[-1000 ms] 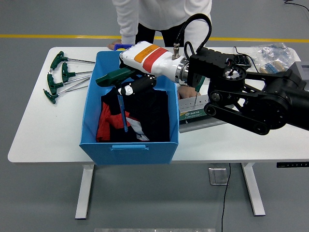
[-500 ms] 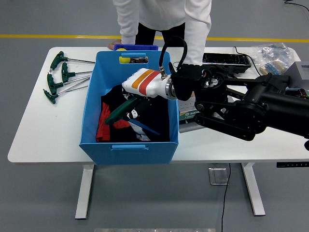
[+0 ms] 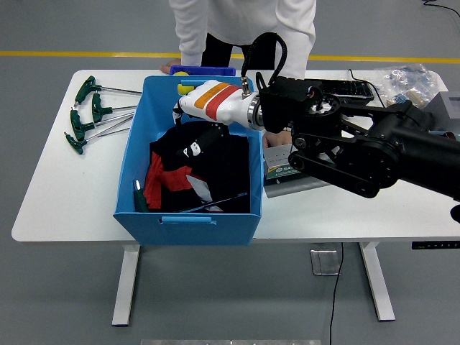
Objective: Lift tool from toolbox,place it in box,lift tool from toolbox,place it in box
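My right hand [image 3: 197,144] hangs inside the blue box [image 3: 187,220], over the black and red cloth [image 3: 180,172], with its fingers relaxed and holding nothing. A green-handled T-wrench lies in the box: its handle [image 3: 136,195] rests against the front left wall and its thin shaft [image 3: 215,205] runs along the front. The grey toolbox [image 3: 287,174] with a green label sits just right of the box, mostly hidden under my forearm. My left arm is out of view.
Several green T-handle wrenches [image 3: 90,115] lie on the table left of the box. A person stands at the far side, one hand [image 3: 172,68] on the table behind the box, the other [image 3: 276,139] by the toolbox. A black tray [image 3: 341,87] and plastic bag [image 3: 402,77] sit far right.
The right hand carried the green-handled wrench down into the box and let it go. The wrench now lies at the box's front, and the hand has moved back toward the rear.
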Action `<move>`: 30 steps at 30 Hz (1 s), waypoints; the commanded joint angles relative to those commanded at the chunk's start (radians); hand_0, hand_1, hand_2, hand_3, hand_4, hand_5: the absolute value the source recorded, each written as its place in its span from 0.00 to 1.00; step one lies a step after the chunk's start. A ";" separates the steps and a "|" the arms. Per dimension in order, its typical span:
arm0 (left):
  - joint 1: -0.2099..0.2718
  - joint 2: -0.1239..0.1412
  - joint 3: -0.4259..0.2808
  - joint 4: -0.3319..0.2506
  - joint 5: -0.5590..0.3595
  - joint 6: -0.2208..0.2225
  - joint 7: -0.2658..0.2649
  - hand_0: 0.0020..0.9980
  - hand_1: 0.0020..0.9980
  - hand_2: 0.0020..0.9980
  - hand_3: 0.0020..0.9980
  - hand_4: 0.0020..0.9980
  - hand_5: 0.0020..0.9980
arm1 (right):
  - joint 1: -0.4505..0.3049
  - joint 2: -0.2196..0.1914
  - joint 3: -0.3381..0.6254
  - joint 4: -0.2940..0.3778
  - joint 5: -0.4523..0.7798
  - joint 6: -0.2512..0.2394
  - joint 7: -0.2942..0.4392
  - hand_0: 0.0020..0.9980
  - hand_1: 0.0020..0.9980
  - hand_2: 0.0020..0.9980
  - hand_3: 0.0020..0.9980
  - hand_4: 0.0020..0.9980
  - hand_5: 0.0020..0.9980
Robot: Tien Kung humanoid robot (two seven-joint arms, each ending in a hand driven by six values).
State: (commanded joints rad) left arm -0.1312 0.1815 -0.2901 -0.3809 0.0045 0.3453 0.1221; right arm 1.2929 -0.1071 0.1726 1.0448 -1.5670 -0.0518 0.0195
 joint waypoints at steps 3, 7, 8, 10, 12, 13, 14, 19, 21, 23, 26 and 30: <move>0.003 -0.001 0.000 0.000 0.001 0.000 0.001 0.81 0.78 0.81 0.81 0.64 1.00 | -0.026 -0.019 0.072 -0.007 0.021 -0.045 -0.003 0.77 0.77 0.82 0.83 0.93 0.66; 0.006 -0.001 0.000 0.000 0.004 -0.001 0.002 0.81 0.78 0.81 0.81 0.64 1.00 | -0.078 -0.061 0.200 -0.014 0.032 -0.128 -0.023 0.77 0.77 0.82 0.83 0.93 0.66; 0.006 0.000 0.001 0.000 0.003 -0.002 0.002 0.80 0.78 0.81 0.81 0.65 1.00 | -0.089 -0.073 0.227 -0.010 0.032 -0.144 -0.028 0.82 0.78 0.83 0.84 0.98 0.68; 0.009 0.000 0.005 0.000 -0.001 -0.003 -0.001 0.80 0.78 0.81 0.81 0.65 1.00 | -0.130 -0.119 0.280 0.025 0.049 -0.189 -0.050 0.82 0.78 0.83 0.84 0.98 0.68; 0.012 0.000 0.007 0.001 -0.007 -0.004 -0.004 0.80 0.78 0.81 0.81 0.65 1.00 | -0.172 -0.160 0.319 0.065 0.076 -0.227 -0.069 0.82 0.78 0.83 0.84 0.98 0.68; 0.013 -0.001 0.010 0.001 -0.011 -0.004 -0.005 0.80 0.78 0.81 0.81 0.65 1.00 | -0.207 -0.188 0.344 0.097 0.101 -0.253 -0.087 0.82 0.78 0.83 0.84 0.98 0.68; 0.014 -0.001 0.012 0.001 -0.015 -0.004 -0.007 0.80 0.78 0.81 0.81 0.65 1.00 | -0.233 -0.206 0.363 0.121 0.121 -0.270 -0.098 0.74 0.75 0.83 0.84 1.00 0.74; 0.018 -0.004 0.015 0.001 -0.017 -0.004 -0.007 0.80 0.78 0.81 0.81 0.65 1.00 | -0.393 -0.267 0.455 0.232 0.281 -0.338 -0.151 0.74 0.75 0.83 0.84 1.00 0.74; 0.019 -0.006 0.015 0.002 -0.016 -0.003 -0.006 0.80 0.78 0.80 0.81 0.64 1.00 | -0.459 -0.279 0.490 0.268 0.361 -0.362 -0.156 0.72 0.74 0.81 0.84 1.00 0.84; 0.021 -0.007 0.014 0.002 -0.013 -0.003 -0.005 0.80 0.78 0.80 0.81 0.64 1.00 | -0.529 -0.281 0.530 0.306 0.446 -0.394 -0.141 0.72 0.74 0.81 0.84 1.00 0.84; 0.022 -0.008 0.010 0.002 -0.004 -0.003 -0.001 0.80 0.78 0.80 0.81 0.64 1.00 | -0.625 -0.265 0.586 0.360 0.576 -0.436 -0.083 0.72 0.74 0.81 0.84 1.00 0.84; 0.023 -0.011 0.005 0.003 0.003 -0.002 0.002 0.80 0.78 0.80 0.81 0.65 1.00 | -0.735 -0.232 0.655 0.406 0.751 -0.443 0.003 0.74 0.74 0.81 0.84 1.00 0.83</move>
State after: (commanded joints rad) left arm -0.1084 0.1706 -0.2847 -0.3776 0.0079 0.3428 0.1241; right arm 0.5584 -0.3394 0.8273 1.4510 -0.8160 -0.4950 0.0222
